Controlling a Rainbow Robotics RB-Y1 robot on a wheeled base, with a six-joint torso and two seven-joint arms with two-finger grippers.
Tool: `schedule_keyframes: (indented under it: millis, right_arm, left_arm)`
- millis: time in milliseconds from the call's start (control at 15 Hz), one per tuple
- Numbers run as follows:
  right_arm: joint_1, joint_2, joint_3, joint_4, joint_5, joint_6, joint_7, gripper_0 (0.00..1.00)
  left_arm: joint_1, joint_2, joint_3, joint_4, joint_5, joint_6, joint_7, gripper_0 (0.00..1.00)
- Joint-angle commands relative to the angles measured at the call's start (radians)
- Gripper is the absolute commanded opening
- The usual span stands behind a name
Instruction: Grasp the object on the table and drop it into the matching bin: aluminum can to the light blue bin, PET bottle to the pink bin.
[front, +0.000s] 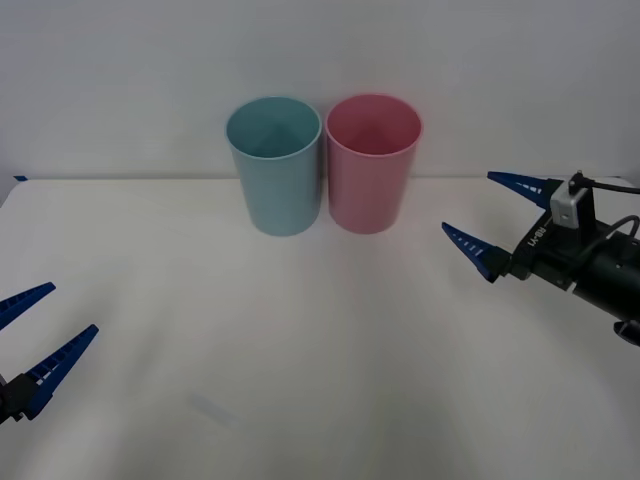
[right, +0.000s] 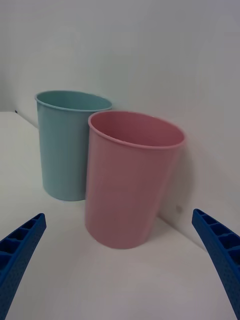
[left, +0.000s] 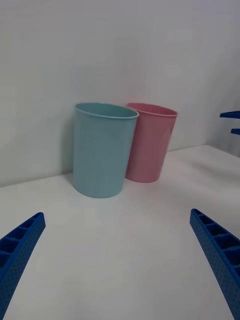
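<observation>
Ahead of me stands a plain pale wall (front: 320, 50), bare and evenly lit, with a soft shadow low down. At the foot of the wall, far to my left, sits a small dark blue speck (front: 18, 178); I cannot tell what it is. Well out from the wall, a faint pale streak (front: 210, 408) lies flat on the worktop (front: 400, 400).

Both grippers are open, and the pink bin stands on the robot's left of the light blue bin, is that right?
Not quite. The front view shows the pink bin on the robot's right of the light blue bin. The left gripper and right gripper are indeed open.
</observation>
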Motion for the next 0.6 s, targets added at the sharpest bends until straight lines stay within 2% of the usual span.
schedule_keyframes:
  millis: [67, 333, 600]
  right_arm:
    - [0.062, 0.055, -0.117, 0.000, 0.041, -0.079, -0.017, 1.00]
    - [0.125, 0.099, -0.194, 0.000, 0.044, -0.117, -0.047, 1.00]
    - [0.189, 0.104, -0.246, -0.021, 0.044, -0.142, -0.130, 1.00]
  left_arm:
    - [0.000, 0.000, 0.000, 0.000, 0.000, 0.000, 0.000, 1.00]
    - [0.000, 0.000, 0.000, 0.000, 0.000, 0.000, 0.000, 1.00]
    - [0.000, 0.000, 0.000, 0.000, 0.000, 0.000, 0.000, 1.00]
